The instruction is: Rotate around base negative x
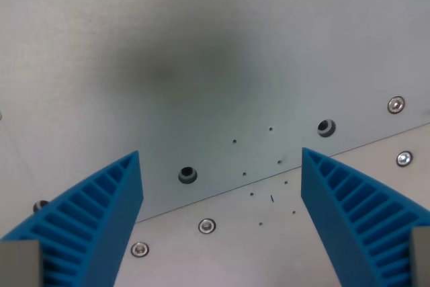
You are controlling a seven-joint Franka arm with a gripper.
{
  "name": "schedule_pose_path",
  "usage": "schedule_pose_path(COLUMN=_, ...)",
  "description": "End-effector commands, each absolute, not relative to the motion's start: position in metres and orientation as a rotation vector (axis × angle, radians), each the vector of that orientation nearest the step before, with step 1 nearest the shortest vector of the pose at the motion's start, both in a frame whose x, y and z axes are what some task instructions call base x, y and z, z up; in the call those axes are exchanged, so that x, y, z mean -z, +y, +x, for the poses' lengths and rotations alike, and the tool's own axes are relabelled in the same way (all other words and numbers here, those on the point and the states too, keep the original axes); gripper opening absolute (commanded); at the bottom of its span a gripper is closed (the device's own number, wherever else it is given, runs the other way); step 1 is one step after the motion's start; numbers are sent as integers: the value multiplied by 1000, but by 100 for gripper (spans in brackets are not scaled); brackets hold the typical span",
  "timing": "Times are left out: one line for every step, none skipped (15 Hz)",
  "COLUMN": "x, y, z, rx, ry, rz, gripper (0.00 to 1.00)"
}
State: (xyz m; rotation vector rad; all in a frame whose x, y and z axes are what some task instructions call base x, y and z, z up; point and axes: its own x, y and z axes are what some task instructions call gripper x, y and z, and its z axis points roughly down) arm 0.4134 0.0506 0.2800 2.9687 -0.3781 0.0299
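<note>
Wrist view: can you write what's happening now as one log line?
gripper: open, empty | below: metal plate, seam, screws | no object held

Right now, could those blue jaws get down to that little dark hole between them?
Probably yes. The gripper stands wide open, and nothing lies over the dark hole on the bare metal plate; it sits nearer the wrist view's left jaw.

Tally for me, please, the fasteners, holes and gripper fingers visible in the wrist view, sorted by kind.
Blue ribbed fingers: 2
Shiny screws: 4, with others at
Dark open holes: 2, the other at
Partly hidden fastener beside the finger on the wrist view's left: 1, kind unclear
Total: 9
</note>
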Motion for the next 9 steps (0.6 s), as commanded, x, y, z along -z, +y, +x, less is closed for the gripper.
schedule_pose_path(x=-283, y=54, z=414, rx=-53, ry=-382, rz=2746, gripper=100)
schedule_pose_path(x=-283, y=54, z=414, rx=-55, ry=-381, rz=2735, gripper=100)
schedule_pose_path(x=-283, y=54, z=414, rx=-56, ry=-379, rz=2723, gripper=100)
schedule_pose_path(x=-283, y=54, z=414, rx=-58, ry=-377, rz=2712, gripper=100)
schedule_pose_path(x=-283, y=54, z=414, rx=-59, ry=-376, rz=2700, gripper=100)
schedule_pose_path(x=-283, y=54, z=414, rx=-61, ry=-374, rz=2689, gripper=100)
schedule_pose_path(x=-283, y=54, z=414, rx=-63, ry=-372, rz=2677, gripper=100)
schedule_pose_path(x=-283, y=54, z=414, rx=-64, ry=-370, rz=2666, gripper=100)
schedule_pose_path(x=-283, y=54, z=414, rx=-66, ry=-368, rz=2654, gripper=100)
